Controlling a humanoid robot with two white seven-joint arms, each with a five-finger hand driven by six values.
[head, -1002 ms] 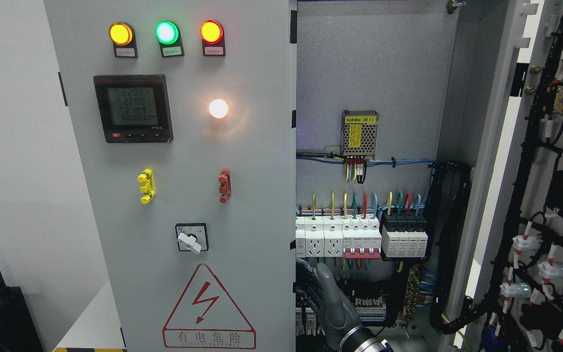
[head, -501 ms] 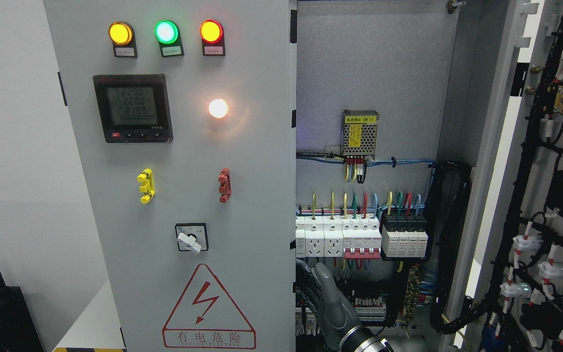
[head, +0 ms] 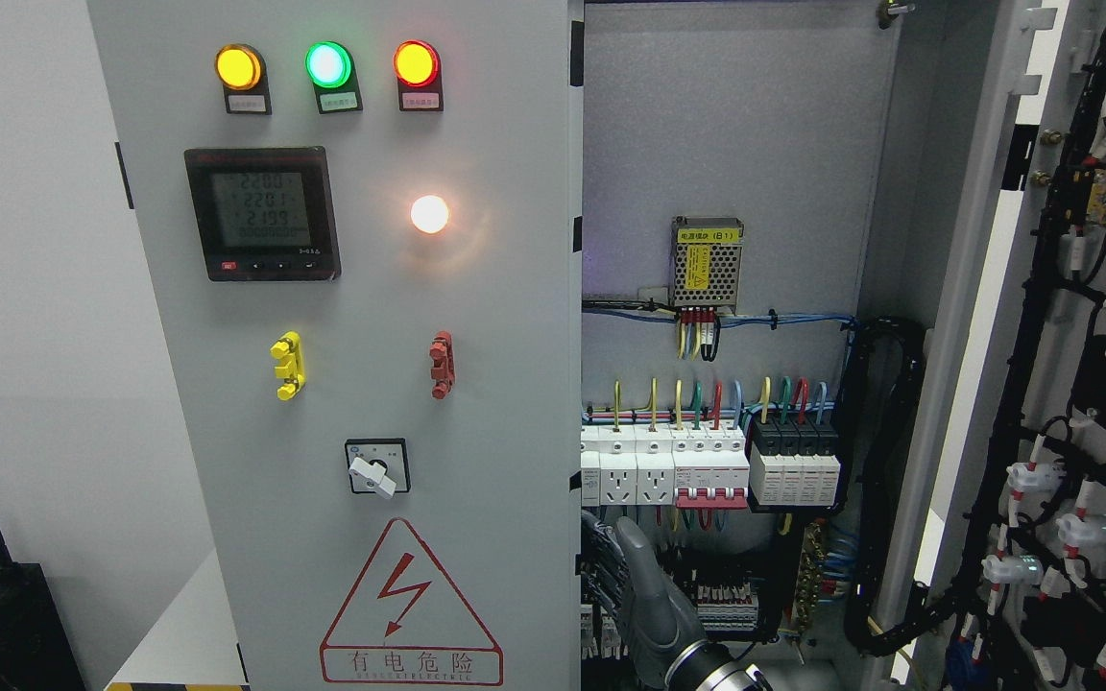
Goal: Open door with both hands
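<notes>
Head view, electrical cabinet: a grey robot hand [head: 644, 600] rises from the bottom edge of the frame, just right of the middle, beside the inner edge of the left door [head: 371, 384]. Its arm meets the bottom edge right of the centre; it is the right one. The fingers [head: 601, 576] appear to reach behind the door's edge, thumb upright alongside, though whether they truly grip the metal or only rest against it cannot be told from here. That door, carrying four lamps [head: 326, 64], a meter [head: 261, 213], a rotary switch [head: 376, 466] and a red lightning warning sign [head: 409, 605], fills the left half of the frame and looks close to shut or barely ajar. The right door [head: 1081, 384] is already swung wide at the far right of the frame, its wired back facing the room, leaving the breakers [head: 707, 465] and power supply [head: 707, 261] exposed at centre. The step in hand looks like taking hold of the left door. Next, by my reading, it needs a firm hold on the edge and a steady outward pull on the hinge arc, clear of the wiring just behind the fingers.
</notes>
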